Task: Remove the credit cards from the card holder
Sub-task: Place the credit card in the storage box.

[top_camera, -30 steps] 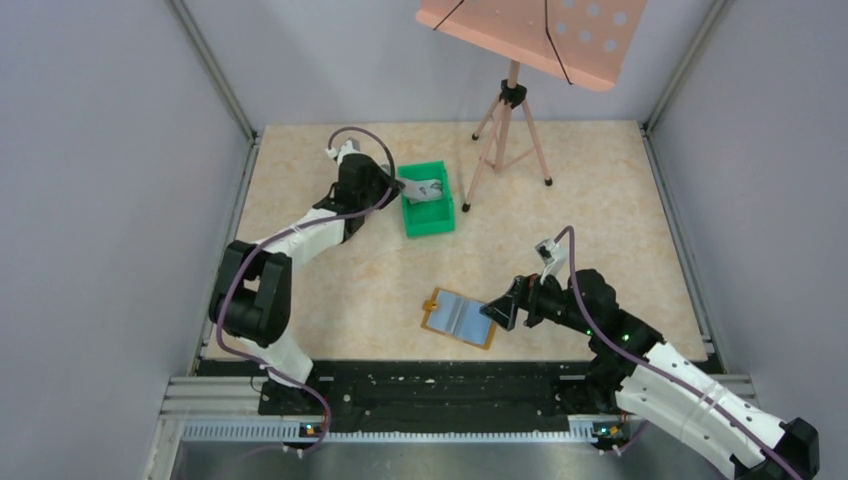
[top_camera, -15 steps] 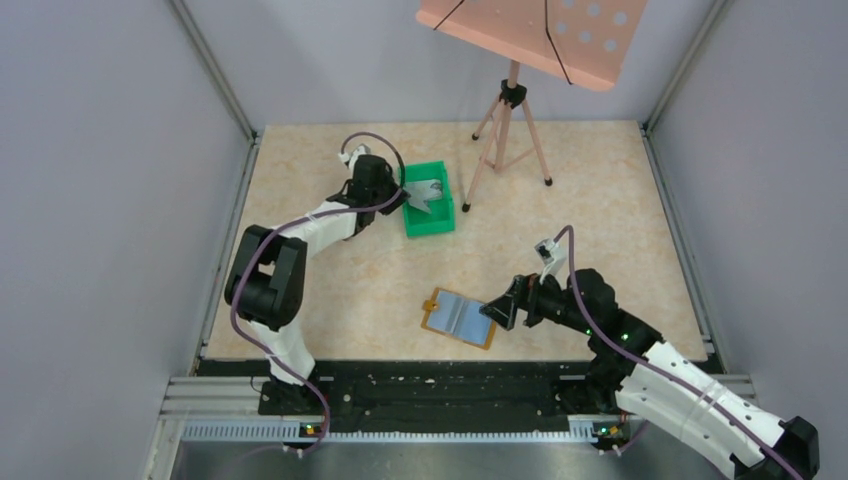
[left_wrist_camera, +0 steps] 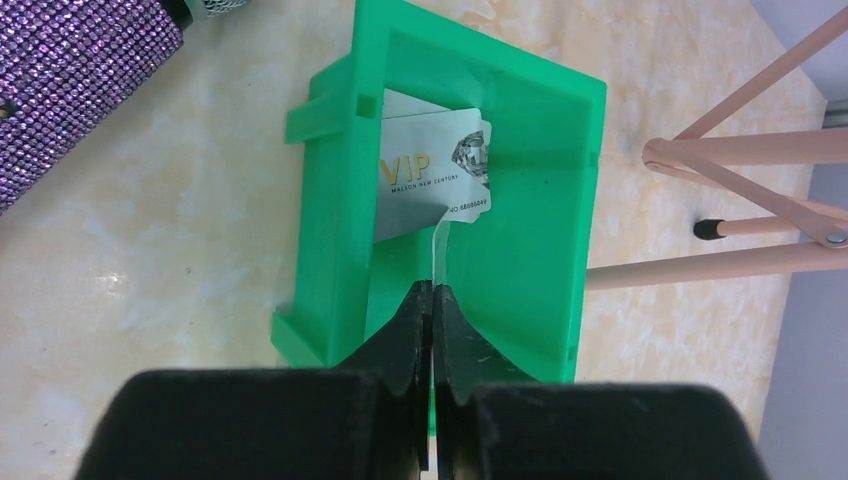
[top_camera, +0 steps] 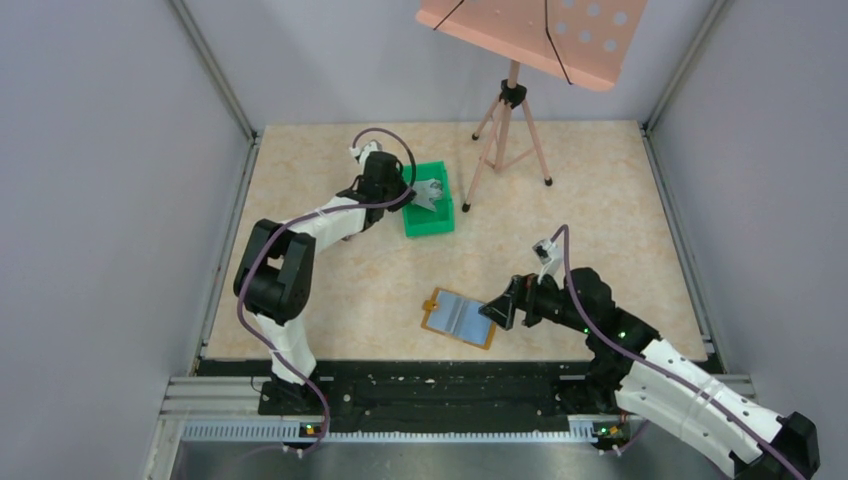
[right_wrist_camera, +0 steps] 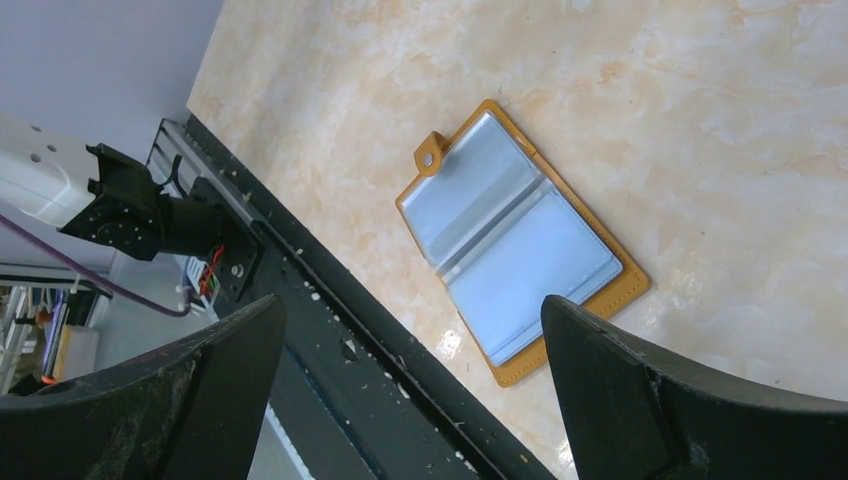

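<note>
Drop-off: left gripper (left_wrist_camera: 432, 296) clamps credit card (left_wrist_camera: 436, 250) over green bin (top_camera: 430, 224), upper centre; release next. Right gripper (right_wrist_camera: 412, 310) gapes empty.

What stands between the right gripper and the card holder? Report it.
Nothing visible does. The right gripper is open just beside the card holder, which lies spread open on the table, fully unobstructed in the right wrist view.

**Left arm shifts over the bin.**
The left hand (left_wrist_camera: 432, 300), pinching a credit card (left_wrist_camera: 438, 245) edge-on, now reaches farther across the green bin (left_wrist_camera: 330, 200); its elbow has swung rightward, toward the middle of the counter (top_camera: 350, 290).
</note>
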